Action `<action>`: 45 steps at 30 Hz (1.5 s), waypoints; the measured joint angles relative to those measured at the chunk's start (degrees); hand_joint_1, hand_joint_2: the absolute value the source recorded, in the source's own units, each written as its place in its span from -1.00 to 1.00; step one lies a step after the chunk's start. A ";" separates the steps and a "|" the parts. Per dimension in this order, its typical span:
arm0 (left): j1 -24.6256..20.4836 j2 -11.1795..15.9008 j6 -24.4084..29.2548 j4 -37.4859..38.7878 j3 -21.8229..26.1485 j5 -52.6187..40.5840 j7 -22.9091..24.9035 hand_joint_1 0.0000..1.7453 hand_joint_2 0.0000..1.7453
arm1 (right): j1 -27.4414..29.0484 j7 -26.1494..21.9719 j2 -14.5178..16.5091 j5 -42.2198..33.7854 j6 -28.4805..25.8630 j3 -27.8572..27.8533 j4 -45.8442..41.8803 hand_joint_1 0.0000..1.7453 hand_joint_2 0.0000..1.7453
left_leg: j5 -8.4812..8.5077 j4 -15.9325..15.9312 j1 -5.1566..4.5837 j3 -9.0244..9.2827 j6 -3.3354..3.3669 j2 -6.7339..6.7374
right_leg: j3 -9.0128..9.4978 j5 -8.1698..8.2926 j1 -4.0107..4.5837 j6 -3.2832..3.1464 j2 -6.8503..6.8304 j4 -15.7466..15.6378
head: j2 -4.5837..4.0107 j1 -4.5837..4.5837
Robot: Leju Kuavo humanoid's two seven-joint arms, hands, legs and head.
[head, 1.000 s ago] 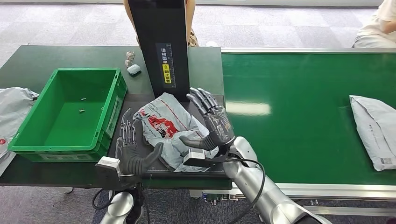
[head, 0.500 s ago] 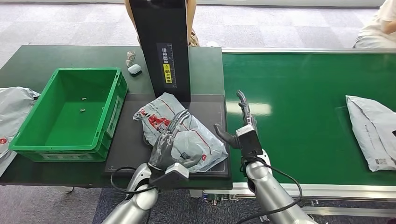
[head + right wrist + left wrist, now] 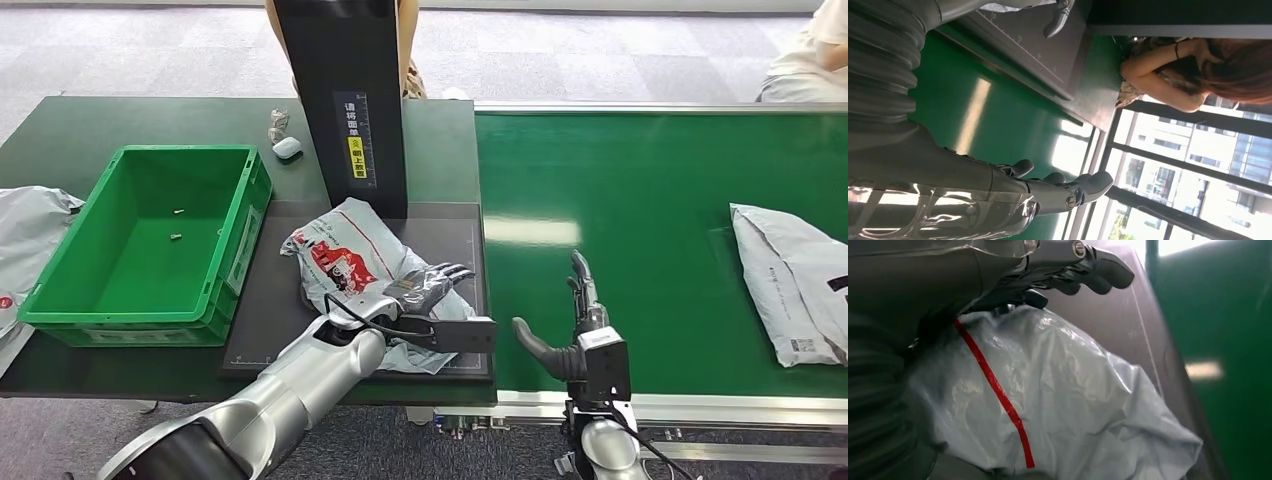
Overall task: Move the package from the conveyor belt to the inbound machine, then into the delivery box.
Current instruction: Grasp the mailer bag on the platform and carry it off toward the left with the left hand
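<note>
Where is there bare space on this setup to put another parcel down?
The green belt is bare between the black platform and the grey parcel at its far right. The green bin holds only tiny bits. The platform is crowded: a crumpled parcel lies there under the left hand.

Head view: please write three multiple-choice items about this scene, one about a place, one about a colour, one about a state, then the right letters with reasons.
1. Where does the crumpled grey plastic package with red print lie?
A. on the black platform of the inbound machine
B. inside the green plastic crate
C. on the green conveyor belt

2. What colour is the conveyor belt?
A. black
B. green
C. grey

3. In what state is the right hand?
A. holding a package
B. pressing the crate
C. open, holding nothing

Answers:
1 A: the package rests on the black platform, under the left hand.
2 B: its surface is green.
3 C: its fingers are apart above the belt, nothing in them.
</note>
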 joint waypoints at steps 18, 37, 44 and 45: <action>-3.94 -1.45 0.59 7.96 -0.31 -0.31 10.23 1.00 1.00 | 5.54 1.74 3.85 3.88 2.07 -6.70 -8.55 -1.00 1.00 | 0.18 -0.07 0.01 0.22 -0.15 0.09 | 0.15 0.12 0.02 -0.13 0.07 0.05 | 0.00 0.01; 2.65 1.19 35.24 3.90 0.87 -8.37 -0.05 1.00 1.00 | 6.90 2.12 4.61 3.40 3.04 -8.58 -12.03 -1.00 1.00 | 0.18 -0.09 0.00 0.05 -0.14 0.07 | -0.02 0.09 0.01 -0.10 0.06 0.05 | 0.00 0.00; 4.45 2.66 39.47 1.55 0.87 -10.37 -0.78 1.00 1.00 | 7.20 2.09 4.61 3.18 3.02 -8.76 -12.38 -1.00 1.00 | 0.18 -0.09 0.00 0.04 -0.14 0.07 | -0.05 0.08 0.01 -0.12 0.06 0.05 | 0.00 0.01; 4.61 2.79 39.50 1.38 0.87 -10.40 -0.79 1.00 1.00 | 7.23 2.09 4.61 3.18 3.02 -8.76 -12.42 -1.00 1.00 | 0.18 -0.09 0.00 0.03 -0.14 0.07 | -0.05 0.08 0.01 -0.12 0.06 0.05 | 0.00 0.01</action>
